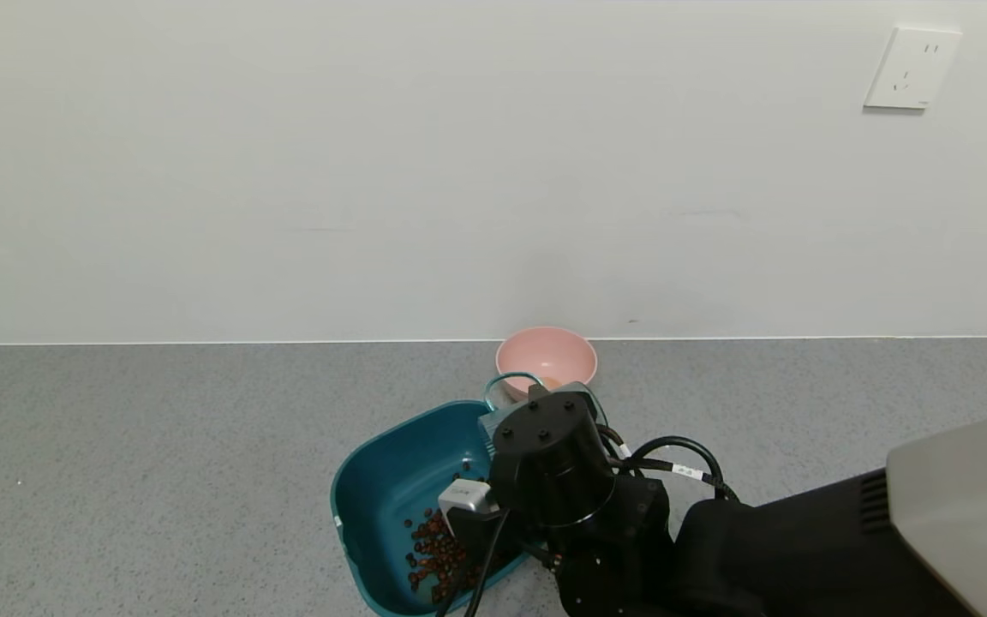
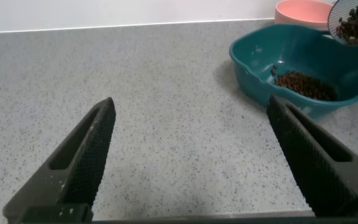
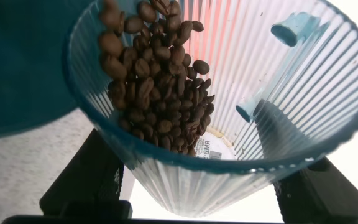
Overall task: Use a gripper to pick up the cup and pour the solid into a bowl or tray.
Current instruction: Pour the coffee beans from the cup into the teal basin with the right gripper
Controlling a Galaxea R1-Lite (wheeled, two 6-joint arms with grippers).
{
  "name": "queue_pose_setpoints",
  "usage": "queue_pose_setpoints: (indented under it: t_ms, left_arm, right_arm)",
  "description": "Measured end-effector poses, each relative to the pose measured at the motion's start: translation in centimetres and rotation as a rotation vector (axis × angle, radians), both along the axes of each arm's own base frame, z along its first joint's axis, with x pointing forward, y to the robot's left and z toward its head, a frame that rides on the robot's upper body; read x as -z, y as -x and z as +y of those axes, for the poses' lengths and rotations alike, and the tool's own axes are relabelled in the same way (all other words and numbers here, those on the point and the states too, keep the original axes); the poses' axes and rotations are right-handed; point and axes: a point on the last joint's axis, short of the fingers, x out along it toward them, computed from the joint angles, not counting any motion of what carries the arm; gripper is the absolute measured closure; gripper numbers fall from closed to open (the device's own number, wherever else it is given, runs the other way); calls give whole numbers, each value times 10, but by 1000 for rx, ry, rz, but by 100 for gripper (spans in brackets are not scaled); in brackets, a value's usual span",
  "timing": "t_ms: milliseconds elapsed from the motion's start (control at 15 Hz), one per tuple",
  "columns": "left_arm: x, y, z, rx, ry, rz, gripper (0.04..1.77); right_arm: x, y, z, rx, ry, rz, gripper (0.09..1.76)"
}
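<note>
Cup (image 3: 229,124): translucent blue-grey ribbed tumbler, teal handle at the rim; fills the right wrist view, tipped on its side. In the left wrist view its mouth shows at the upper right corner, above the tub's far edge. In the head view it is almost wholly hidden behind the right gripper.

Solid (image 3: 154,81): dark brown beans. One lot heaped inside the cup against its lower wall, reaching to the lip. A second lot lies on the tub floor, lower centre of the head view (image 1: 438,553).

Tub (image 1: 391,480): dark teal, squarish, rounded corners; lower centre of the head view, on the grey speckled counter (image 1: 159,446).

Right gripper (image 3: 194,180): black fingers pinching the cup from both sides; in the head view its round wrist sits over the tub's right half.

Pink bowl (image 1: 547,357): round, just behind the tub, near the wall; contents unclear.

Left gripper (image 2: 197,155): fingers spread wide above bare counter, well apart from the tub.
</note>
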Motion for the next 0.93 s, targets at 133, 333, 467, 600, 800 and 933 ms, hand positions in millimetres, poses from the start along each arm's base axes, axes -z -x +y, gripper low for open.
queue_pose_setpoints:
  t_ms: [133,333,467,600,800,933]
  left_arm:
    - [0,0,0,0,0,0,6]
    - [0,0,0,0,0,0,6]
    - [0,0,0,0,0,0,6]
    - [0,0,0,0,0,0,6]
    - [0,0,0,0,0,0,6]
    - [0,0,0,0,0,0,6]
  right_arm:
    - [3,1,-2,-5,-58,24,50]
    - [3,1,-7,-4,-114,48,50]
    - [1,0,-10,-5,-157,59,50]
    - [-5,-1,-13,5,-209,46,50]
    - [-13,-3,-17,-10,-323,26,50]
    - [-18,-6,-18,-3,-419,-9,50]
